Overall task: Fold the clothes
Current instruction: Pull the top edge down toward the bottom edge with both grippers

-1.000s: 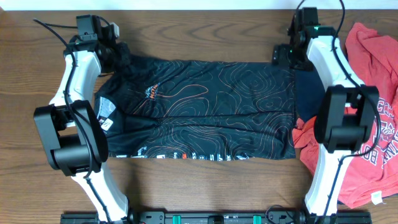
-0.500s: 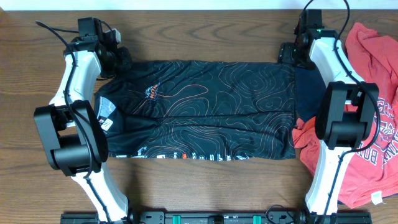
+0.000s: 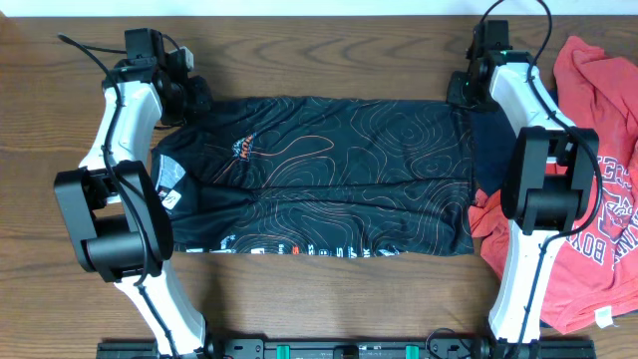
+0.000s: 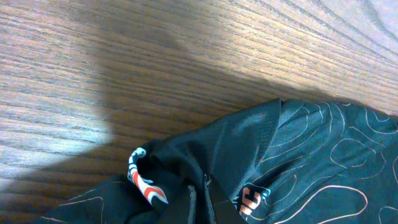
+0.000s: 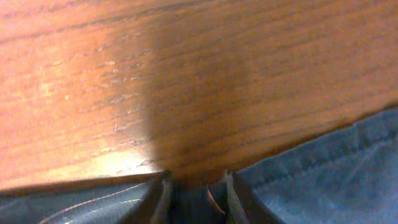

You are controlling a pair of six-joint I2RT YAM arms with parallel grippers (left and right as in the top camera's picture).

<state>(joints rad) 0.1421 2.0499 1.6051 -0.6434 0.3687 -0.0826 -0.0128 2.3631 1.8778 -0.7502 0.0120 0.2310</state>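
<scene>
Black jersey (image 3: 329,170) is lying spread flat on the wooden table (image 3: 319,299). The left gripper (image 3: 191,95) is pinching bunched cloth at its far left corner. The right gripper (image 3: 461,88) is clamping the far right corner, jaws nearly together. A navy garment (image 3: 490,150) and a red T-shirt (image 3: 598,130) are lying at its right edge.

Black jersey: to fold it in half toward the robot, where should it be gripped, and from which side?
Probably its two far corners, one per arm, approached from the far side of the table. The black jersey lies flat and wide, its long edge running left to right, and those corners sit right at the left gripper and right gripper.
</scene>
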